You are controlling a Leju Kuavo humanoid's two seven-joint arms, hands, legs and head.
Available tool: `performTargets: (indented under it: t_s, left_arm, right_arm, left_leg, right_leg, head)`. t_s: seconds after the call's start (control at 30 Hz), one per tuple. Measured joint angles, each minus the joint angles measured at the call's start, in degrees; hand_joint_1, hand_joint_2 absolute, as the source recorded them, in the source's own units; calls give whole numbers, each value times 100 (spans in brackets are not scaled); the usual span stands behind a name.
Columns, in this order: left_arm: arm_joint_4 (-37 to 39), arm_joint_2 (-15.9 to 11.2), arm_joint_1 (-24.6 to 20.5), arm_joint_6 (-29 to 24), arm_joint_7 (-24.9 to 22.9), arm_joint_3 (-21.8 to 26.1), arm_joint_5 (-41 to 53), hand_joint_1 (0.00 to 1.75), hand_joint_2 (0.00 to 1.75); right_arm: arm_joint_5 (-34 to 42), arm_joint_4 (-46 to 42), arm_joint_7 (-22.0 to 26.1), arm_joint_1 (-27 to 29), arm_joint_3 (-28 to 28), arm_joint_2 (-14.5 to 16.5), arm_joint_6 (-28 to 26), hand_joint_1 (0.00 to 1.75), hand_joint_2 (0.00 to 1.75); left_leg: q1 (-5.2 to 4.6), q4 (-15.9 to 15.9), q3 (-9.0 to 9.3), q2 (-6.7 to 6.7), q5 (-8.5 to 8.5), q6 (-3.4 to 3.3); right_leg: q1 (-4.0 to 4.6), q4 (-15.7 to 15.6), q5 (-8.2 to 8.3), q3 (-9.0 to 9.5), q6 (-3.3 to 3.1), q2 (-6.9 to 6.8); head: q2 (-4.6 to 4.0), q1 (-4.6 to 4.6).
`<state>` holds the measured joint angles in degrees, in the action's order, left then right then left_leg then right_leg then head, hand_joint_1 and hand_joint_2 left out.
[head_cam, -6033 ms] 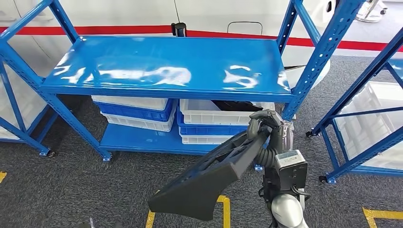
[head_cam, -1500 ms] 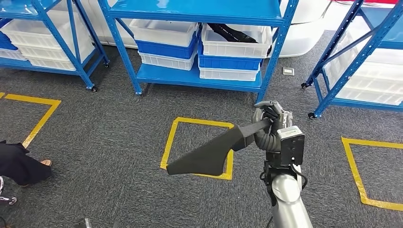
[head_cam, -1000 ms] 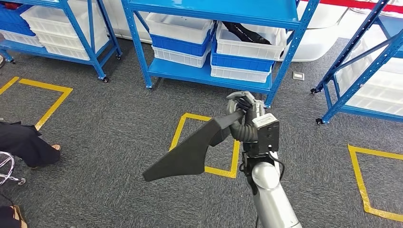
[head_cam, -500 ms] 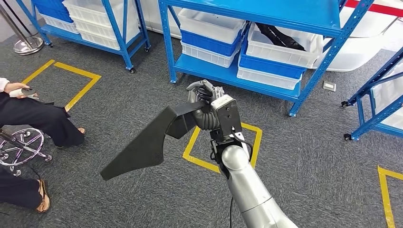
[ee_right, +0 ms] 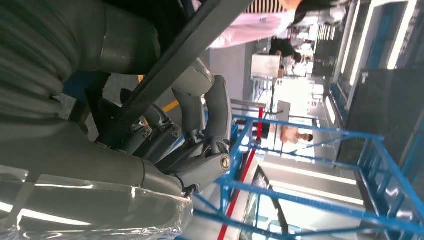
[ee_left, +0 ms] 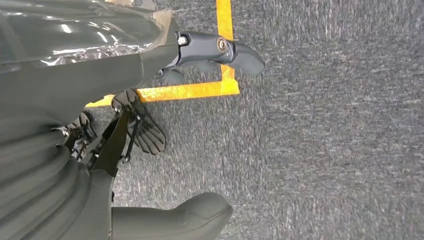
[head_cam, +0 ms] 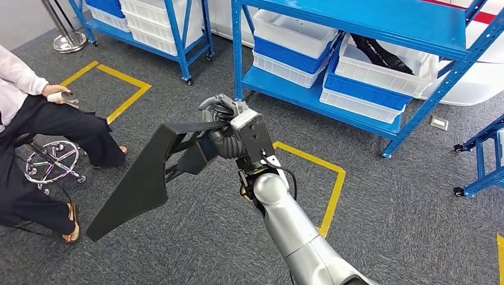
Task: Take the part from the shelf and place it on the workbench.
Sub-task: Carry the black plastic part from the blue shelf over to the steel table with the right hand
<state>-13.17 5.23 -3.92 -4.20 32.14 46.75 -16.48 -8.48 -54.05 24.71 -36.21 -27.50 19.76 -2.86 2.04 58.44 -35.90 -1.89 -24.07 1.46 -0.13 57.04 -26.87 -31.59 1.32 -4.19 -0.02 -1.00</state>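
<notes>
1. Part (head_cam: 145, 178): long, flat, dark grey piece, wide at its lower end and narrowing to a thin bar at the top. It is carried in the air over the grey carpet (head_cam: 386, 225), slanting down to the robot's left, well apart from the blue shelf (head_cam: 356, 24).
2. Right hand (head_cam: 221, 114): raised in front of the body on its silver arm, fingers curled tight around the thin upper bar of the part. In the right wrist view the fingers (ee_right: 200, 100) wrap over the dark bar (ee_right: 175, 65) and the thumb closes beneath it.
3. Left hand (ee_left: 150, 135): hangs low above the carpet. Its fingers are spread apart and hold nothing; the thick grey thumb (ee_left: 175, 220) is clear of the darker fingers.
4. Yellow tape square (head_cam: 330, 184): marked on the carpet beside the right arm, between the robot and the shelf. A corner of yellow tape (ee_left: 220, 65) also lies under the left hand.
5. Bins (head_cam: 291, 44): white and blue trays stacked on the lower level of the shelf. The right-hand top tray (head_cam: 386, 65) holds another dark piece (head_cam: 380, 53).
6. Person (head_cam: 35, 113): seated at the robot's left on a wheeled chair (head_cam: 53, 166), white sleeve and dark trousers, with a small object in one hand (head_cam: 59, 94).
7. Second blue rack (head_cam: 148, 24): stands behind the person and carries more trays.
</notes>
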Motion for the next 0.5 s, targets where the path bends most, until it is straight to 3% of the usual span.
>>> performTargets:
  t_s: [0.03, 0.1, 0.2, 0.23, 0.27, 0.3, 0.37, 0.43, 0.5]
  left_arm:
    - [-1, 3, 6, 9, 2, 10, 8, 0, 175]
    - [-2, 13, 14, 19, 5, 20, 16, 0, 175]
    - [-7, 16, 13, 26, 9, 48, 23, 0, 175]
    - [-7, 16, 15, 26, 9, 61, 25, 0, 175]
    - [-7, 18, 17, 26, 9, 72, 26, 0, 175]
    - [-7, 20, 18, 26, 9, 82, 26, 0, 175]
    - [-7, 25, 18, 27, 8, 94, 27, 0, 175]
    - [-7, 31, 19, 28, 9, 98, 28, 0, 175]
    - [-7, 35, 38, 28, 9, 99, 28, 0, 175]
  right_arm:
    - [12, 37, 3, -39, -16, 7, -3, 175, 175]
    - [24, 95, 4, -91, -34, 5, -10, 175, 175]
    - [36, 188, 5, -122, -39, -23, -15, 175, 175]
    - [41, 220, 5, -121, -40, -34, -17, 175, 175]
    - [45, 249, 5, -120, -42, -42, -20, 175, 175]
    - [48, 273, 5, -123, -43, -46, -23, 175, 175]
    - [53, 304, 7, -139, -47, -43, -27, 175, 175]
    - [53, 323, 10, -162, -51, -38, -27, 175, 175]
    - [54, 337, 15, -173, -54, -25, -27, 175, 175]
  left_leg:
    - [-13, -9, -5, 44, 16, -55]
    - [-21, -32, -7, 130, 54, -160]
    - [-25, -40, -26, 270, 78, -244]
    - [-32, -39, -31, 329, 81, -249]
    - [-39, -38, -34, 390, 83, -251]
    - [-45, -38, -35, 453, 85, -251]
    - [-44, -37, -34, 574, 94, -238]
    - [-52, -28, -47, 672, 105, -193]
    - [-57, -33, -72, 741, 126, -126]
  right_leg:
    - [-3, 3, -9, -7, 36, -16]
    - [-31, 220, -149, -99, 75, 94]
    - [-54, 1357, -660, -632, 51, 355]
    - [-50, 1688, -764, -798, 60, 383]
    - [-46, 1811, -768, -867, 82, 396]
    - [-45, 1691, -676, -818, 112, 408]
    - [-49, 885, -322, -442, 153, 518]
    - [-34, 203, -66, -126, 110, 655]
    - [2, 74, -3, -73, 29, 660]
  head:
    - [0, 12]
    - [0, 20]
    - [0, 39]
    - [0, 38]
    - [0, 38]
    - [0, 39]
    - [0, 39]
    - [0, 39]
    - [0, 37]
